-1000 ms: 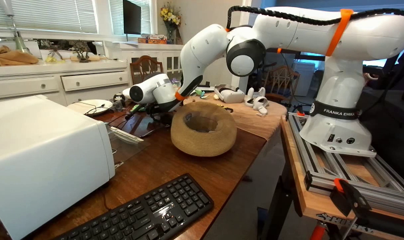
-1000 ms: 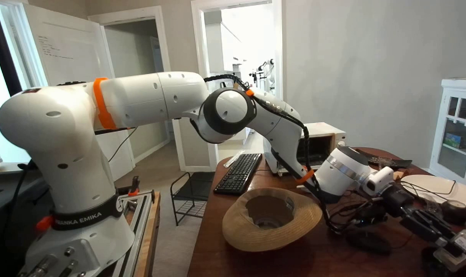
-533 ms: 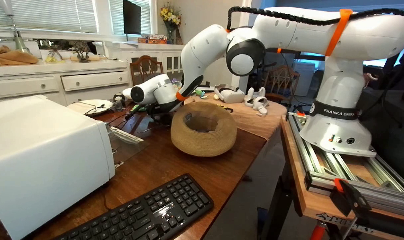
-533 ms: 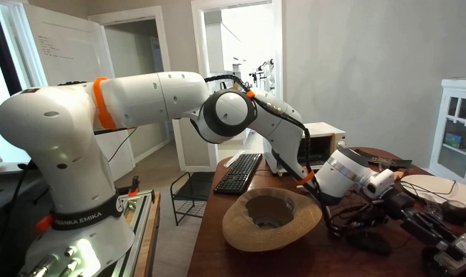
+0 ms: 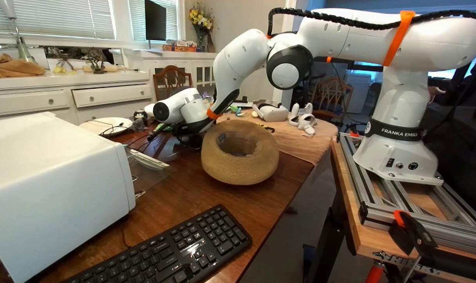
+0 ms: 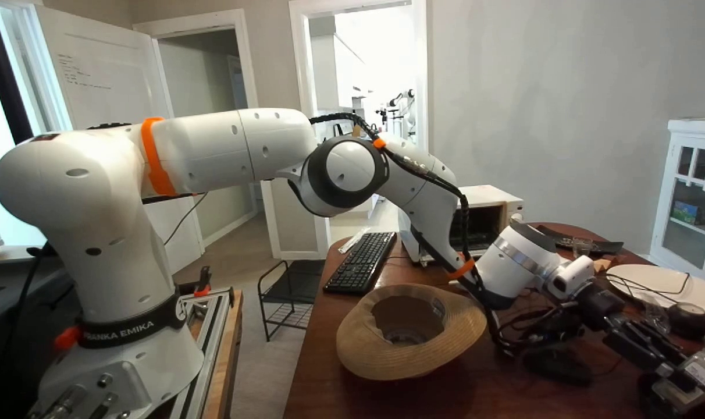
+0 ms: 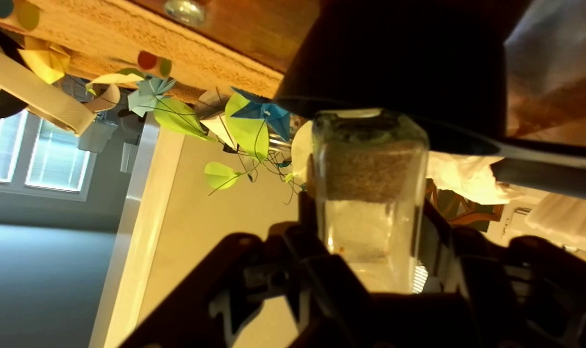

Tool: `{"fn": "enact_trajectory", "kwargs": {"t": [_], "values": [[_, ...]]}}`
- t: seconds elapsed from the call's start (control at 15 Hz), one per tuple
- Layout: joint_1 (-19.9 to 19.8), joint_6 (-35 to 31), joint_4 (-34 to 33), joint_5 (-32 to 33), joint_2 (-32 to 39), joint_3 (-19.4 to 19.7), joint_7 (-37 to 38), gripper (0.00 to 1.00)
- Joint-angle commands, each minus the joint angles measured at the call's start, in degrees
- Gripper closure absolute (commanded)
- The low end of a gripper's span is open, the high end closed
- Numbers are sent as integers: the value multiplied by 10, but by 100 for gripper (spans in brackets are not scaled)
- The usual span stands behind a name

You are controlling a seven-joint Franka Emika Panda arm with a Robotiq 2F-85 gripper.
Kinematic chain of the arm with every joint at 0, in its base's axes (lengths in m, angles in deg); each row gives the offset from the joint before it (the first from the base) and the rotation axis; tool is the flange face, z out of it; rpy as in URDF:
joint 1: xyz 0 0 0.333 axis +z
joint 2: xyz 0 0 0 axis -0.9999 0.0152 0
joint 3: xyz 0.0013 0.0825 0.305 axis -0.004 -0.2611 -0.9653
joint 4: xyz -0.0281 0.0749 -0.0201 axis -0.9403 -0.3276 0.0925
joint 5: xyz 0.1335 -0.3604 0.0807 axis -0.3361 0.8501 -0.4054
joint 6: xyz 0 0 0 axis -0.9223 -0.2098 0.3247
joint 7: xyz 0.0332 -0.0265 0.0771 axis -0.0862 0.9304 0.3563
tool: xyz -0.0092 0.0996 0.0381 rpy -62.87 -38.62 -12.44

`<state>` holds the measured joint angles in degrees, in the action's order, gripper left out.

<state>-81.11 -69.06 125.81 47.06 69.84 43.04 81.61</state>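
White robot arm reaches low over a brown wooden table, its black tool gripping a clear jar. The two fingers are spread only as wide as the jar, one on each side of it. Jar is squarish & see-thru, w/ brown contents gathered toward the end away from the tool; the part nearer the tool looks mostly clear.

In an exterior view the jar sits at the arm's far end, above the table & tilted, w/ a pale label on its side. In the wrist view, a lg. black bowl-shaped object fills the top, right by the jar's end; can't tell if they touch.

Near the jar: white plate w/ a thin dark cable across it, plus a dark round item beside it. Straw hat rests upside down on the table, brim up, near the arm, seen in both exterior views. Further off: black keyboard & white toaster oven. Behind the jar in the wrist view, blue & green paper shapes on thin stems.
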Motion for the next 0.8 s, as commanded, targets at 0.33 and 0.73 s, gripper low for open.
{"fn": "enact_trajectory", "kwargs": {"t": [0.33, 0.73], "values": [[-4, 17, -12, 26, 4, -15, 18, 77], [10, 20, -6, 43, 4, -18, 12, 77]]}}
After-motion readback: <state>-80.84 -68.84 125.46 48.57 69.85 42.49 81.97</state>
